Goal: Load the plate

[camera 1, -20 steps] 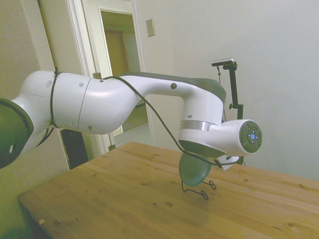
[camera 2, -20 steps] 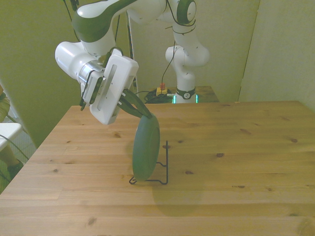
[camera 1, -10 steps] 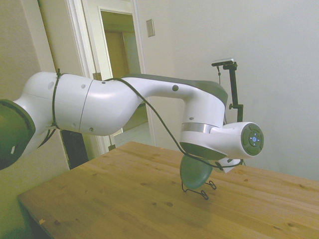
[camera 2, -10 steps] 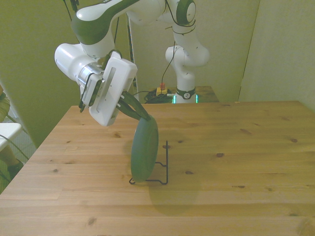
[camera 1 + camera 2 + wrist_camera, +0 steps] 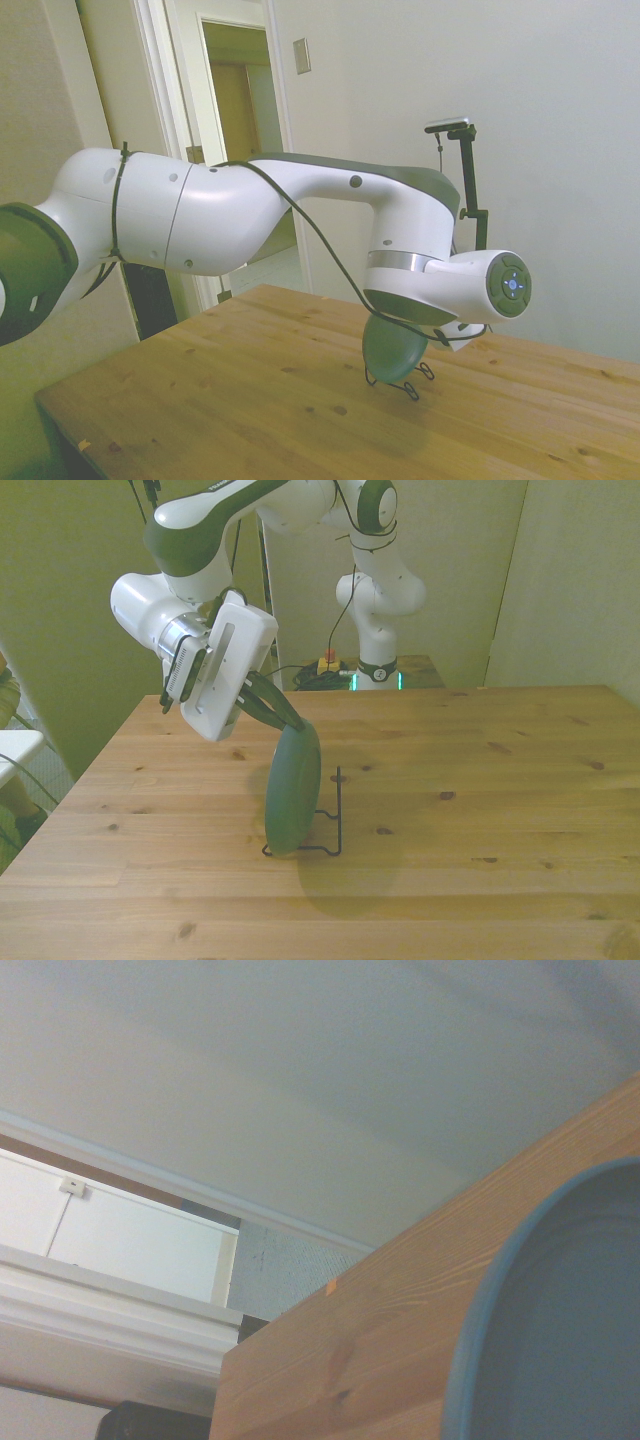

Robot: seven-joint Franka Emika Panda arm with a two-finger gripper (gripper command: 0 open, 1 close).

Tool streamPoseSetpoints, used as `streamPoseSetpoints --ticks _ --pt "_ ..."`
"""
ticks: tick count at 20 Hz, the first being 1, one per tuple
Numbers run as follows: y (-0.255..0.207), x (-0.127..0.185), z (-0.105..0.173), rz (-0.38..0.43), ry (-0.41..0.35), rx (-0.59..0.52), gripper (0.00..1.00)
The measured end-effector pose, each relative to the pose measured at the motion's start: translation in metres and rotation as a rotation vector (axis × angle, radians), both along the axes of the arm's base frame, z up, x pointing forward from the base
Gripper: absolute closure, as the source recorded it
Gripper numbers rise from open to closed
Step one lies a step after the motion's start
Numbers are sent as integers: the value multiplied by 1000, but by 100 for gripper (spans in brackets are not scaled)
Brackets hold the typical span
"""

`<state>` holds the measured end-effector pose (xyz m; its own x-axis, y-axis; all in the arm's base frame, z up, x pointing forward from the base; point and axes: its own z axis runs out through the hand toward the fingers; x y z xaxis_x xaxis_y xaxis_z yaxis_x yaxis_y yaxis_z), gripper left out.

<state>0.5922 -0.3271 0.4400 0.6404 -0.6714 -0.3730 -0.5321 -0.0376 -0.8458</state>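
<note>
I see my pincer clamped on the top rim of the plate, which hangs on edge below it, its lower rim down in the wire rack on the table.

We see soft, even indoor light with a yellow-green cast in the side and front views; no glare shows on the table; a faint, blurred shadow lies on the wood just in front of the plate; the wrist view is paler and cooler, and there the plate's rim reads slightly soft.
</note>
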Motion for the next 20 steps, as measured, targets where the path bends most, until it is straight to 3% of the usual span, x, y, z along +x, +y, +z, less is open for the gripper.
streamPoseSetpoints --ticks 10,11,20 --pt "9 4 -1 21 6 -5 100" --pt "10 4 -1 23 7 -7 0" --pt "11 4 -5 33 17 -4 0"
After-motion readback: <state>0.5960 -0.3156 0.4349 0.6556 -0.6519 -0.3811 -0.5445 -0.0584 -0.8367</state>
